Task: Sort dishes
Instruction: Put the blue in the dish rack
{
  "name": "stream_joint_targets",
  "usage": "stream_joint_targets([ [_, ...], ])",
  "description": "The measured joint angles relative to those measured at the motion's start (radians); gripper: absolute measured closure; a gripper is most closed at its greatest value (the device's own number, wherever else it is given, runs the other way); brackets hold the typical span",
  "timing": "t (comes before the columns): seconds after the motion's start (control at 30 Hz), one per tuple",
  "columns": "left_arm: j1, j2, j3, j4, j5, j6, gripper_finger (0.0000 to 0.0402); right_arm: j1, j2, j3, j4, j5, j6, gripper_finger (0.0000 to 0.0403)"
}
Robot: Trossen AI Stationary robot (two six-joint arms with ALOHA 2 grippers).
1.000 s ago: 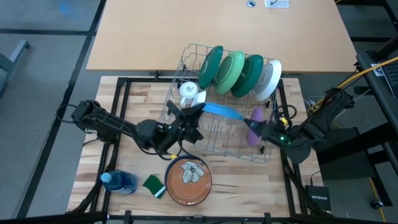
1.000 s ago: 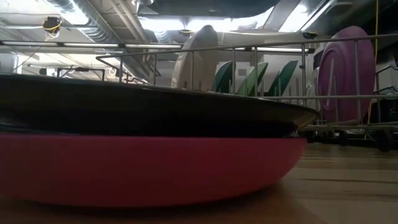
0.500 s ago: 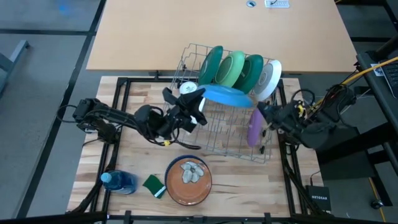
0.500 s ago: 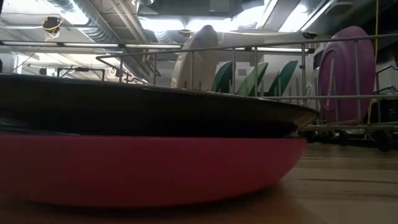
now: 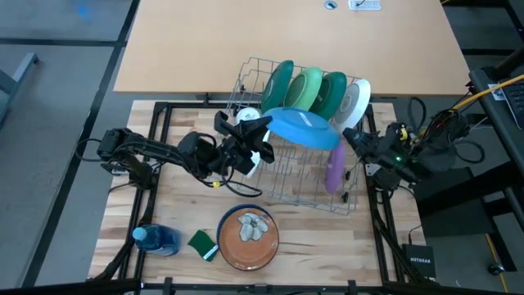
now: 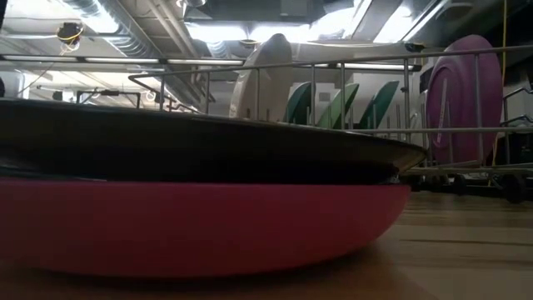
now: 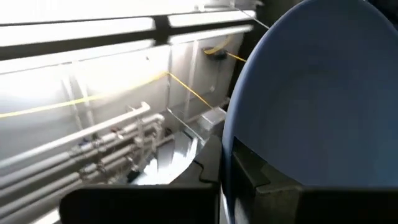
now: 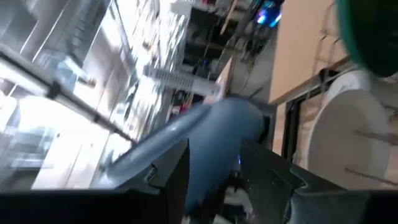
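A blue plate (image 5: 301, 127) hangs tilted over the wire dish rack (image 5: 286, 176), with my left gripper (image 5: 260, 141) shut on its left rim. Dark green (image 5: 278, 86), light green (image 5: 305, 92) and white (image 5: 354, 102) plates stand on edge in the rack's far slots. A purple plate (image 5: 333, 168) stands on edge at the rack's right end. A brown patterned plate (image 5: 248, 236) lies on the table near the front edge. My right gripper (image 5: 350, 142) floats open beside the rack's right end, fingers empty, pointing at the blue plate (image 8: 211, 134). My left gripper pinches the blue plate's rim (image 7: 231, 134) between its two fingers, at the edge nearest the table's left. The fingers come from the left, slanting upward. The plate is lifted clear above the rack, tilted, with its underside turned up.
A white mug (image 5: 248, 120) sits in the rack's left end, close under my left gripper. A blue bottle (image 5: 155, 239) and a green sponge (image 5: 201, 243) lie at the near left. The low view is mostly filled by a dark plate on a red one (image 6: 191, 225).
My left gripper has tipped upward and swung toward the far edge, turning the blue plate from edge-on to underside-up and raising it over the rack. My right gripper has risen and drawn back toward the table's right edge, away from the purple plate.
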Motion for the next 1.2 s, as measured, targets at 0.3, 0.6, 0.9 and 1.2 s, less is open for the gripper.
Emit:
stream_joint_targets([
  [0.3, -0.026, 0.000, 0.000, 0.068, 0.084, 0.005, 0.0401, 0.000, 0.003, 0.000, 0.160, -0.165, -0.341, 0.0258],
  [0.6, -0.043, 0.000, -0.001, 0.067, 0.074, 0.025, 0.0401, 0.000, 0.037, 0.000, 0.124, -0.293, -0.678, 0.0258],
  [0.9, -0.034, 0.000, -0.091, 0.090, -0.030, 0.057, 0.0401, 0.001, 0.091, -0.180, 0.030, -0.050, -0.374, 0.0258],
  [1.2, 0.000, 0.000, -0.212, 0.266, -0.080, 0.080, 0.0401, 0.060, -0.170, -0.420, 0.037, 0.104, -0.231, 0.0258],
])
